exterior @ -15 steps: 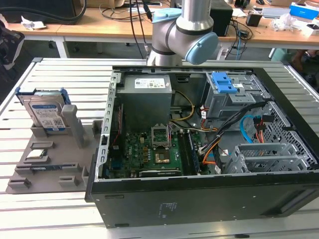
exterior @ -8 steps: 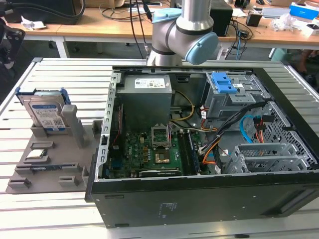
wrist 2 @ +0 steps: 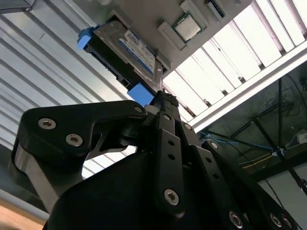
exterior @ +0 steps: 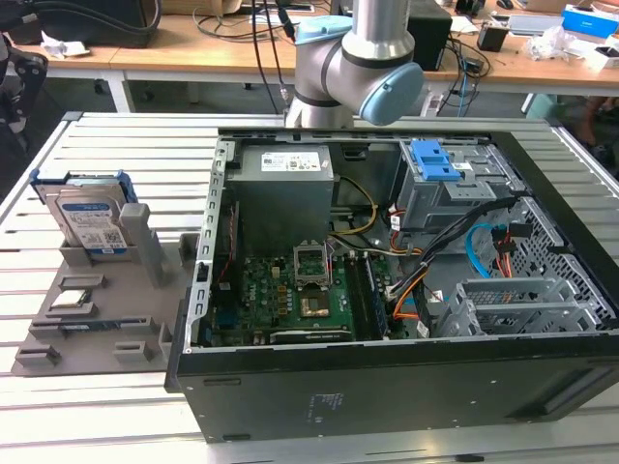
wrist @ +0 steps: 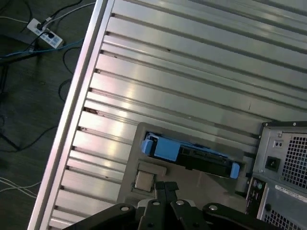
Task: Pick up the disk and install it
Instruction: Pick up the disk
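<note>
- Closest in both wrist views, the black hand [wrist 2: 163, 96] [wrist: 166, 184] is clenched, fingertips pressed together with nothing between them.
- Just past those fingertips stands the disk [wrist 2: 127, 48], apart from the hand. It sits upright on one long edge in a slot of a grey fixture tray [wrist 2: 144, 14], with its blue carrier rail around it and its white-and-blue label showing.
- Beside the disk's slot, a small square silver chip [wrist 2: 187, 28] lies flat in its own recess of the same tray.
- In the exterior view the tray rests on the slatted aluminium desk [exterior: 116, 145] at the exterior view's left, just beside an open computer case [exterior: 387, 387].
- That case lies on its side with its black wall nearest the camera.
- Inside it lies a green motherboard [exterior: 290, 290], with a grey power supply [exterior: 285, 184] farther back.
- Toward the exterior view's right, a drive bay with a blue latch [exterior: 433, 159] sits near the case's far wall, with black, orange and blue cables in front of it.
- Behind the case rises the robot arm [exterior: 358, 58], grey with pale blue joint caps.
- Farthest back, wooden tables [exterior: 193, 53] carry tangled cables.
</note>
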### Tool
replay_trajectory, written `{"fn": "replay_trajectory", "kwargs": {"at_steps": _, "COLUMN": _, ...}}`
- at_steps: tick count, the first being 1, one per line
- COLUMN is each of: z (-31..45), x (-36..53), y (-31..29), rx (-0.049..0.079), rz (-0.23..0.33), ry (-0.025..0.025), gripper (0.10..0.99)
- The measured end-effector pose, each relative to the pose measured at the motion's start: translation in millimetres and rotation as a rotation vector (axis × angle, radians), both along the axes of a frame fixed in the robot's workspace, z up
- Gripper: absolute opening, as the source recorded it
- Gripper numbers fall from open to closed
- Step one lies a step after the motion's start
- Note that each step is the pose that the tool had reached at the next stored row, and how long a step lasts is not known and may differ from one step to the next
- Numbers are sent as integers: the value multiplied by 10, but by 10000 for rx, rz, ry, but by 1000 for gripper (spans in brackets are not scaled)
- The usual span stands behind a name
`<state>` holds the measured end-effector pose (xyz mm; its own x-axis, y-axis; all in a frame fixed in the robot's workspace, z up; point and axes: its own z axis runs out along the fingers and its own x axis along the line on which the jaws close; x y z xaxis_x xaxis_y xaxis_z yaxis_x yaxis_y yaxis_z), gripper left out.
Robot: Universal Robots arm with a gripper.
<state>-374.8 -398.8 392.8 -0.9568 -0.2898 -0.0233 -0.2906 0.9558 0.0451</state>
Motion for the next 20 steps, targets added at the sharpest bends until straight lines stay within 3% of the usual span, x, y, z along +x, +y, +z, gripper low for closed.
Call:
{"fn": "replay_trajectory", "kwargs": {"at_steps": 4, "z": 0, "x": 0, "y": 0, "rx": 0, "rz": 867, "ry": 0, "gripper": 106}}
{"fn": "replay_trajectory", "kwargs": {"at_steps": 20, "z": 0, "x": 0, "y": 0, "rx": -1, "rz": 3016, "ry": 0, "gripper": 106}}
